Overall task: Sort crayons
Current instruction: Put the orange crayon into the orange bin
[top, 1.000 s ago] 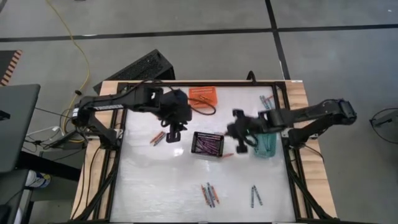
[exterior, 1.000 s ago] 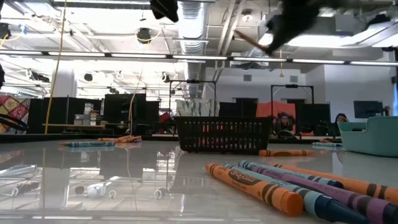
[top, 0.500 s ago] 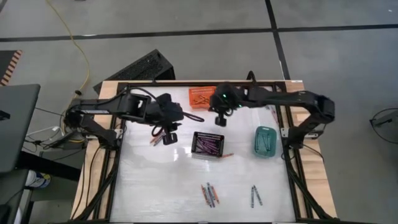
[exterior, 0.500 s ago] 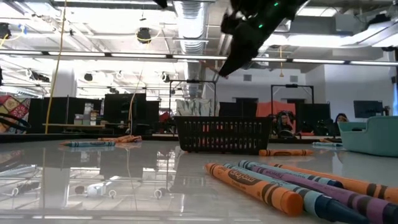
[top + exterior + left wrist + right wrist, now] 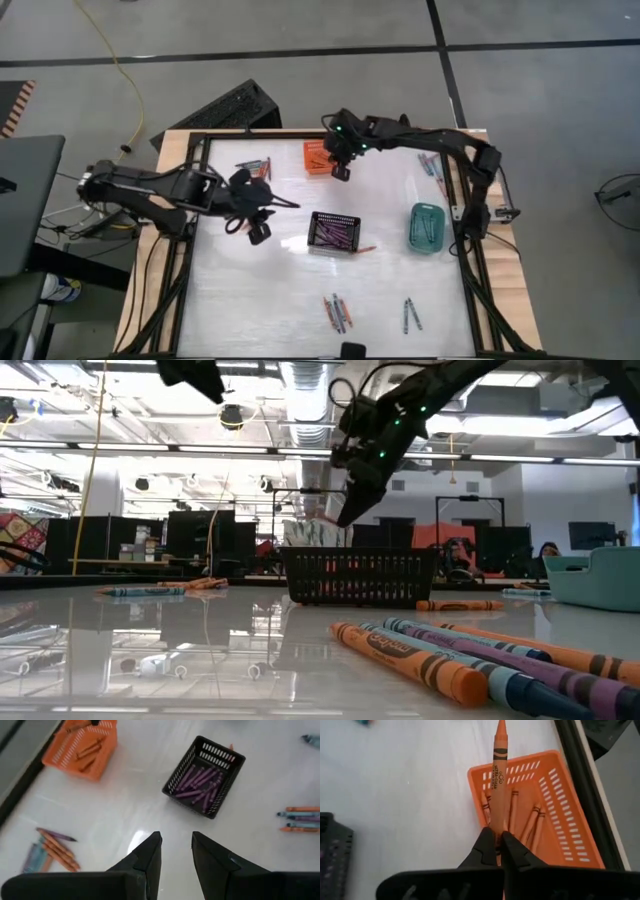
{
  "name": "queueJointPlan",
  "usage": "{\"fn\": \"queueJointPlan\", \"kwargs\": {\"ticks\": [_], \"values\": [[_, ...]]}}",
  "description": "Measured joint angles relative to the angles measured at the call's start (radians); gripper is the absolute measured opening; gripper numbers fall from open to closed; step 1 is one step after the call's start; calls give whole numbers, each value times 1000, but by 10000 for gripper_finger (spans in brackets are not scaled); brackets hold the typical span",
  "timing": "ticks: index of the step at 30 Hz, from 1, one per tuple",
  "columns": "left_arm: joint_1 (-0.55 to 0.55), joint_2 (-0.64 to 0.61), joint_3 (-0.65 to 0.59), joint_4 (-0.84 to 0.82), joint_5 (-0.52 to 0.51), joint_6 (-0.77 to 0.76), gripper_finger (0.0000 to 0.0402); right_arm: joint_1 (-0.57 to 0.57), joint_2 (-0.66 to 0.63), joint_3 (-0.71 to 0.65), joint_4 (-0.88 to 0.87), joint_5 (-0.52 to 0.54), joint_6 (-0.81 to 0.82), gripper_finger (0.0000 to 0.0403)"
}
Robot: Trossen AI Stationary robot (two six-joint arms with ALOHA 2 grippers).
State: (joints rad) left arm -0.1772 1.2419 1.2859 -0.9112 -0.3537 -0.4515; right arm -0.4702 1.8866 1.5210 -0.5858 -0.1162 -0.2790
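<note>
Near edge of the table: a bunch of loose crayons (image 5: 337, 312) is lying on the white table (image 5: 250, 290), with a second small bunch (image 5: 411, 314) sitting a little apart toward the right side; the low view is showing orange, teal and purple sticks lying side by side.
Centre: the black basket (image 5: 334, 231) is holding purple crayons (image 5: 198, 783), and one orange crayon (image 5: 364, 248) is lying on the table just beside its right corner.
Right side: the teal basket (image 5: 427, 227) is sitting near the frame rail.
Left gripper (image 5: 256, 219): it is hanging above the table left of the black basket, its two fingers standing partly apart and gripping nothing.
Left of that gripper: a few crayons (image 5: 52, 851) are lying together on the table.
Far left: another small group of crayons (image 5: 255, 164) is lying close to the back rail.
Right gripper (image 5: 340, 166): it is reaching across to the far edge and hovering over the orange basket (image 5: 318, 156), fingers pinched tight on an orange crayon (image 5: 498, 780) that is sticking straight out past the fingertips.
Orange basket contents: several orange crayons (image 5: 532, 820) are already lying inside.
Far right corner: a few more crayons (image 5: 432, 164) are resting beside the rail.
</note>
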Motion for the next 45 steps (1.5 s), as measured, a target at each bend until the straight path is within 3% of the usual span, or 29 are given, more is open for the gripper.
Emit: {"fn": "queueJointPlan", "kwargs": {"ticks": [6,15,26,32,40,45], "values": [[-26,-88,-100,40,-24,-107,98,-26,85,98,-111,-2,-41,7],[-39,-107,-112,47,-55,-120,98,-71,133,145,-181,-13,-44,11],[-39,-102,-112,58,-76,-80,98,-80,128,144,-186,-16,1,107],[-38,-102,-112,58,-77,-72,98,-68,127,148,-200,-15,16,127],[-38,-102,-112,58,-77,-57,98,-15,127,283,-411,-18,-47,128],[-38,-102,-112,56,-70,-30,98,55,108,381,-617,-94,-87,128]]}}
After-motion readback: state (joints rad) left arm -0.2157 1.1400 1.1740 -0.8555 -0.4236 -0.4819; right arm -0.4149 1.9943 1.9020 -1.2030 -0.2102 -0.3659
